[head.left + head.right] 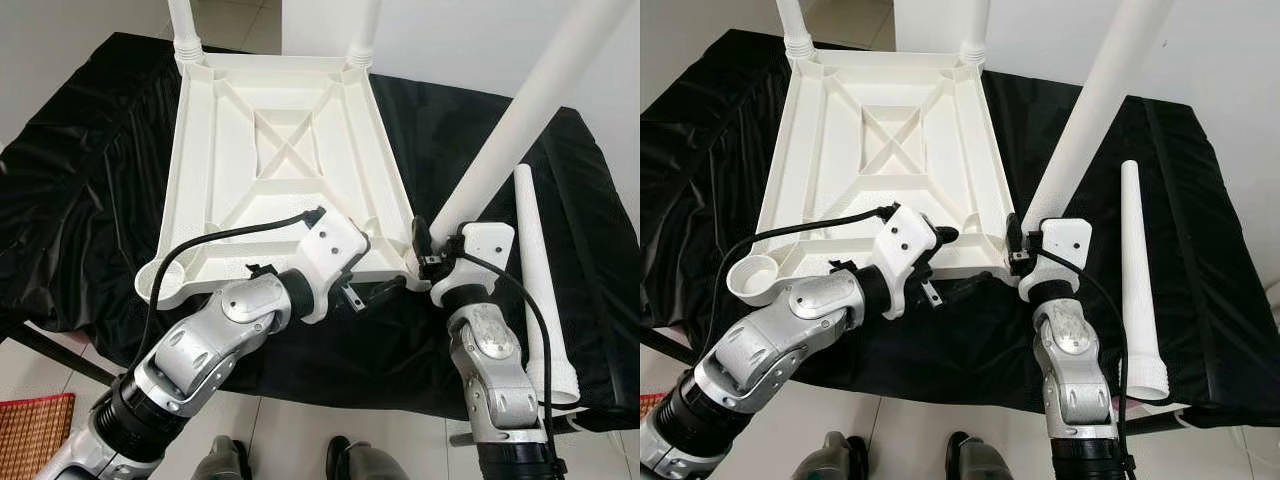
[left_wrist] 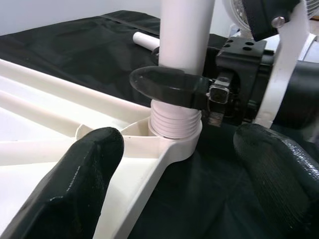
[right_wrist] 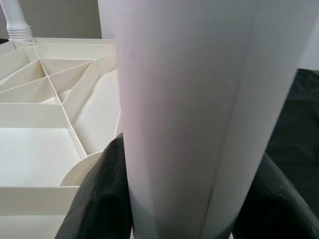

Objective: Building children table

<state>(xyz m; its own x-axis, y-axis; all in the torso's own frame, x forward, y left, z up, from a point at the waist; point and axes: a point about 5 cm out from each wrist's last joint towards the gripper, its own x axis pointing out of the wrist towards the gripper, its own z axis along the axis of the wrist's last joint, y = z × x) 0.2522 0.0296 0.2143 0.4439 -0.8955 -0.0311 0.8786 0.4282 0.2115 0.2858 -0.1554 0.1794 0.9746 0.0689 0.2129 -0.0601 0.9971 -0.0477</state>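
Left eye view: white tabletop [image 1: 285,160] lay upside down on black cloth [image 1: 90,180], two legs already standing in its far corners. Right gripper [image 1: 420,243] was clamped on a white leg [image 1: 520,120] at the 4 o'clock corner socket. Left gripper [image 2: 174,164] sat wide, fingers [image 2: 75,184] apart, beside that socket. Spare leg [image 1: 535,270] lay at 3 o'clock.

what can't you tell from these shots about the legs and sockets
- Tops of the two far legs: cut off by the upper edge in the eye views.
- How deep the held leg sits in its socket: the socket hides its lower end in the left wrist view, only the rings above the rim show.
- Table beyond that leg: blocked in the right wrist view.
- Spare leg: its wide end is partly behind the right arm.
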